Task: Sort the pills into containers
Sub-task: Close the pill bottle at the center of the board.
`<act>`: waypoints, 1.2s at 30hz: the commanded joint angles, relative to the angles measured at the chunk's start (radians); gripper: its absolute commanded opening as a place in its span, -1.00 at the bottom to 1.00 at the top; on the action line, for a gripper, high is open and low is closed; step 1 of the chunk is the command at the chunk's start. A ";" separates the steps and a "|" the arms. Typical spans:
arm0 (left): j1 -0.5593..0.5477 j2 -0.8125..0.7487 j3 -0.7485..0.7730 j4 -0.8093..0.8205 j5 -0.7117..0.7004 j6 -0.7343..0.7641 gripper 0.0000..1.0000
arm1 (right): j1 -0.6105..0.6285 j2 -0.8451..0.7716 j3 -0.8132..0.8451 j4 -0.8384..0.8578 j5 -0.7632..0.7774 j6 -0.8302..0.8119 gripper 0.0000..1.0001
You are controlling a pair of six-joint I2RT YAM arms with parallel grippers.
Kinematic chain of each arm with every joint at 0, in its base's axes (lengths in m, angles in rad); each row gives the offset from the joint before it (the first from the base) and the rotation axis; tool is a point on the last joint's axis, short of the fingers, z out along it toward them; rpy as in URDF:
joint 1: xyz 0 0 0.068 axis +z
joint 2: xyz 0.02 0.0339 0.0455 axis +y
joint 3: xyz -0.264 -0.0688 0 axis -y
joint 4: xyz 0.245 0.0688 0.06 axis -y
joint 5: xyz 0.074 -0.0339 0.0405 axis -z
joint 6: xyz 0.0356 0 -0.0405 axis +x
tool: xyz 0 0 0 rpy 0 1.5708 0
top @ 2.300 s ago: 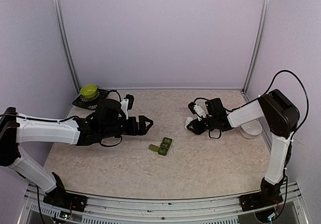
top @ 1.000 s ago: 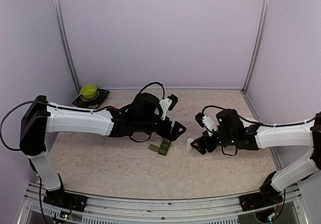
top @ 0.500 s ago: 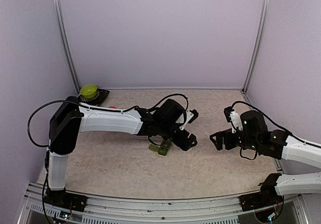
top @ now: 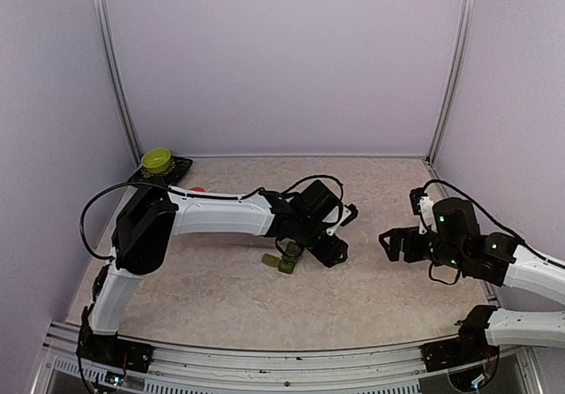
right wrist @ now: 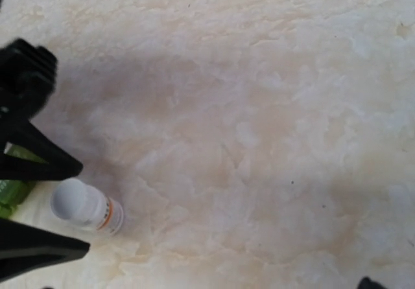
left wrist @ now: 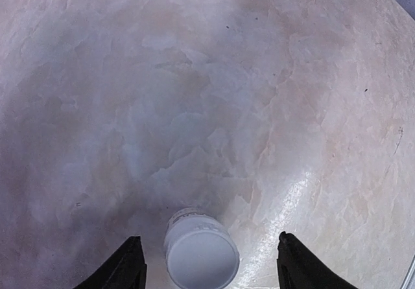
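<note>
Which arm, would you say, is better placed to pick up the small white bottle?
Left. The left gripper straddles the white bottle, a finger on each side; the right gripper stands open, well clear of it.

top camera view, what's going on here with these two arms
The left arm stretches across to the middle of the table. The left end effector is open around a small white bottle that stands upright, with a finger on either side and not yet pinching it. The green pill containers lie just beside it, untouched. The right end effector hangs open off to the right, holding nothing.
</note>
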 commanded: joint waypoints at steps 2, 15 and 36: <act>0.002 0.029 0.031 -0.044 -0.003 -0.002 0.31 | -0.008 0.005 -0.029 0.019 -0.024 0.009 1.00; 0.017 0.074 0.076 -0.053 0.009 -0.005 -0.01 | -0.007 0.017 -0.034 0.056 -0.047 -0.009 1.00; 0.024 -0.229 -0.180 0.227 0.207 -0.042 -0.69 | -0.009 -0.161 -0.144 0.348 -0.437 -0.122 1.00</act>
